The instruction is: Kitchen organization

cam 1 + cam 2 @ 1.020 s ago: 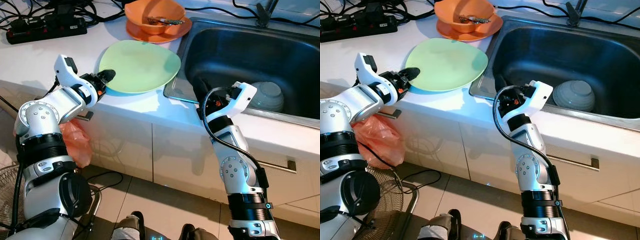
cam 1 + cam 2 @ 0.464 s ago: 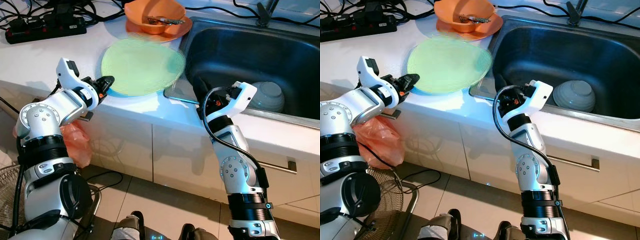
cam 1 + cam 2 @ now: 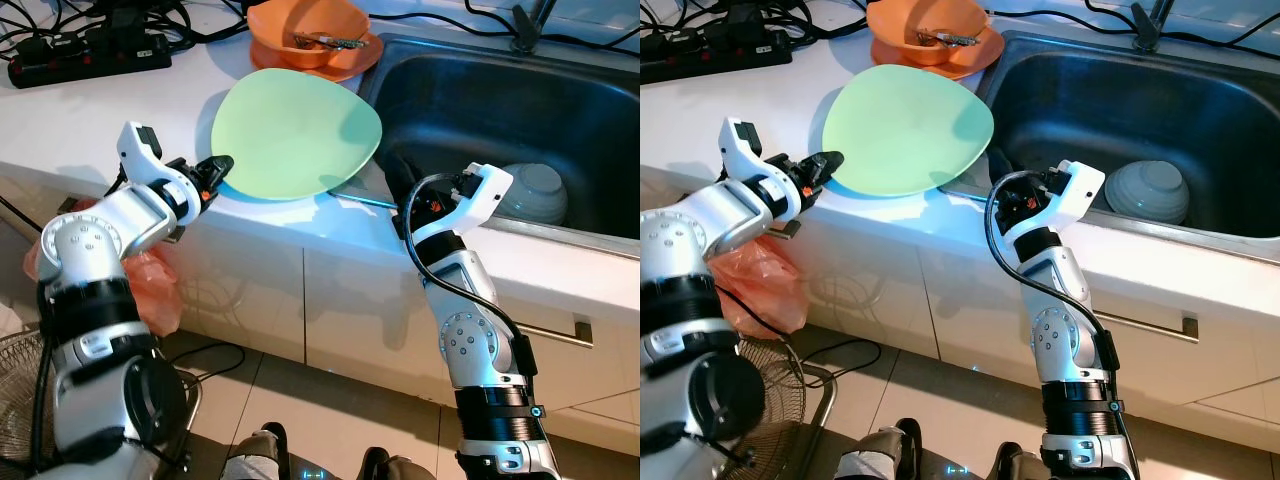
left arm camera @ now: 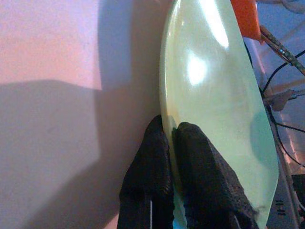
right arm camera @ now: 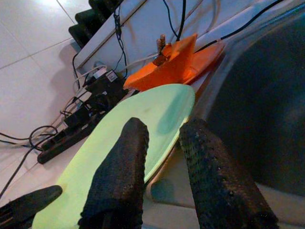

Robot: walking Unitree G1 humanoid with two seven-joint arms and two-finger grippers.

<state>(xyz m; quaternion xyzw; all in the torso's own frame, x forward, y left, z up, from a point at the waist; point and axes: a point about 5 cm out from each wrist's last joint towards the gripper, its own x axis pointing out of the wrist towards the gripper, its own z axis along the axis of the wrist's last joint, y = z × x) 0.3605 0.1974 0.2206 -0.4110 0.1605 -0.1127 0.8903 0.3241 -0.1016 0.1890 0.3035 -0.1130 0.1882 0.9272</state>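
While the left pincer (image 3: pixel 217 166) is clamped on the rim of the round pale-green plate (image 3: pixel 295 133), tilting it off the white table (image 3: pixel 80 110) toward the steel sink (image 3: pixel 480 100), the right pincer (image 3: pixel 398 172) waits open, so tidying's barely started.

Silver jointed arms, black cabled wrists
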